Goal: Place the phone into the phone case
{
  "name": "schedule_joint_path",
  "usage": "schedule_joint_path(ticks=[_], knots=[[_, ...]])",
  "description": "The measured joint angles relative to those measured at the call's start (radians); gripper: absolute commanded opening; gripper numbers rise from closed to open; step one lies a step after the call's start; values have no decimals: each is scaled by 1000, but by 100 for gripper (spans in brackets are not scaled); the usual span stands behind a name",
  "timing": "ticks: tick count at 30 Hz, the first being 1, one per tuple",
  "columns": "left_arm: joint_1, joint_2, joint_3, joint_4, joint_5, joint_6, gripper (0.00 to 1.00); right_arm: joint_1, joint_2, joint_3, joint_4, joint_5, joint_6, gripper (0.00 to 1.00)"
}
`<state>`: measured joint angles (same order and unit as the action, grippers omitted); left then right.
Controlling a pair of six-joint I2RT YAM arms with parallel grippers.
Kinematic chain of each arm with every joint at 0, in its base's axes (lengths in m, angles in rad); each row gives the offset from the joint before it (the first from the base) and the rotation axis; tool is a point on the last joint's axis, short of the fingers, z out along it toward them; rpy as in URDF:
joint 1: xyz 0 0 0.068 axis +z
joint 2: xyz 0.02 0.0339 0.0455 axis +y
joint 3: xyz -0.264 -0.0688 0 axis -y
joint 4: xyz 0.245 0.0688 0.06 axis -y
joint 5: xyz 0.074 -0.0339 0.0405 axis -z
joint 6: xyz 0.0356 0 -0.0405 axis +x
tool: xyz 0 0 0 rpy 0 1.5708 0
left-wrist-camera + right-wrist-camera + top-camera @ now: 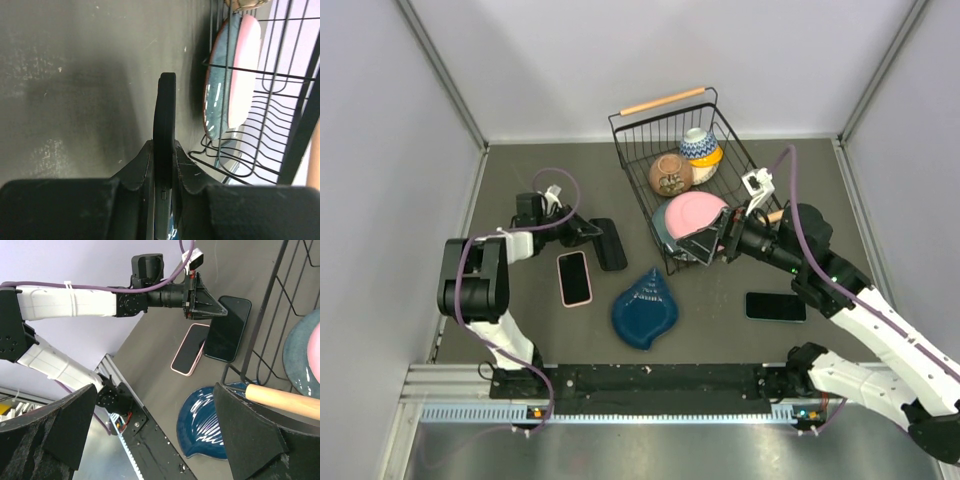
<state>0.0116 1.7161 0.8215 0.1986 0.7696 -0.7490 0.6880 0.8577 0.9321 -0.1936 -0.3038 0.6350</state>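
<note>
A dark table (pixel 720 335) filled the overhead view, with 2 robot arms mounted at its near edge. A black wire basket (pixel 638 140) sat at the back, holding bowls and plates. A blue shell-shaped dish (pixel 645 310) lay near the middle front.

The left gripper (pixel 588 232) was clamped on a black phone (pixel 609 245), pinching its 2 flat faces near 1 end. The wrist view showed the phone edge-on between the fingers. The phone sat left of the basket, just beside a phone in a pink case (pixel 574 277) that lay flat on the table. Whether the phone's free end touched the table could not be told.

The right gripper (pixel 715 238) stood wide open at the basket's near side, gripping nothing, with the basket's wooden handle (pixel 285 401) by 1 finger. A second dark phone (pixel 775 306) lay flat to its right.

The phone looked stiff, smooth and likely slippery, with glass that could crack under a hard squeeze. A hold across the faces near 1 end seemed apt, leaving the other end free. The case appeared probably bendable.
</note>
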Motion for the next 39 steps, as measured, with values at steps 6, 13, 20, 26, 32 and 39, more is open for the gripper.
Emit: schedule_joint_path(ticks=[6, 13, 20, 26, 32, 39], knots=[[-8, 79, 31, -47, -31, 43, 16, -13, -7, 0, -41, 19, -14, 99], [-7, 105, 77, -156, -61, 87, 58, -31, -10, 49, -195, 166, -11, 99], [-8, 101, 171, -326, -130, 153, 71, -32, -57, 86, -344, 333, -2, 99], [-42, 26, 179, -438, -215, 187, 64, -35, -92, 132, -481, 484, 61, 97], [-94, -86, 180, -500, -241, 204, 77, -37, -62, 218, -687, 687, 196, 92], [-122, -302, 225, -588, -307, 256, 99, -84, -11, 217, -961, 859, 421, 85]])
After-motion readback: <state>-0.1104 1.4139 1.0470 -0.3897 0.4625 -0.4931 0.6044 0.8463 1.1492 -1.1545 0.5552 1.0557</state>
